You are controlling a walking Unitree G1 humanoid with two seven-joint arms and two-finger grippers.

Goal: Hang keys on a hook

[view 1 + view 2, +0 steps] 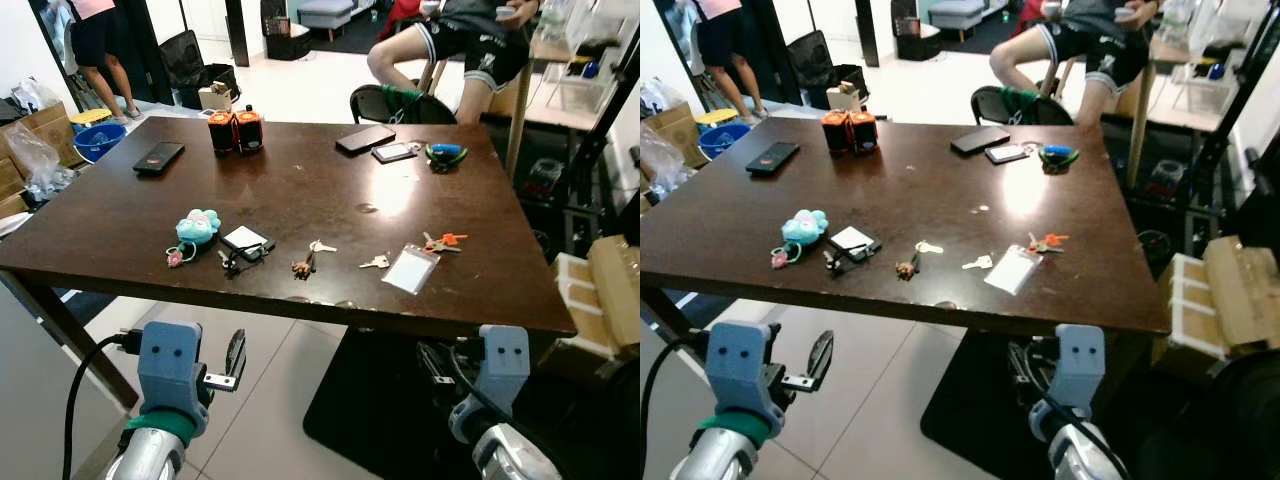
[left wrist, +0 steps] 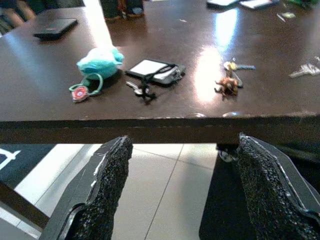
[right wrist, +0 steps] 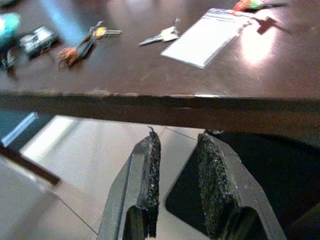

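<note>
Two pincers wait in front of the dark wooden desk (image 1: 120, 230).
Small silver key (image 1: 377, 262) lies ahead of the narrow right pincer (image 3: 177, 165); left pincer (image 2: 185, 180) gapes wide.

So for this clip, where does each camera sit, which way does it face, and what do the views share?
Left eye view: on the head, looking down at the table; left gripper and right arm in front of its near edge.
Right eye view: the same scene.
Left wrist view: in front of the near edge, along the left gripper's wide-apart fingers toward the teal plush keychain.
Right wrist view: along the right gripper toward the badge holder.
Shared: silver key, also in the left eye view.
</note>
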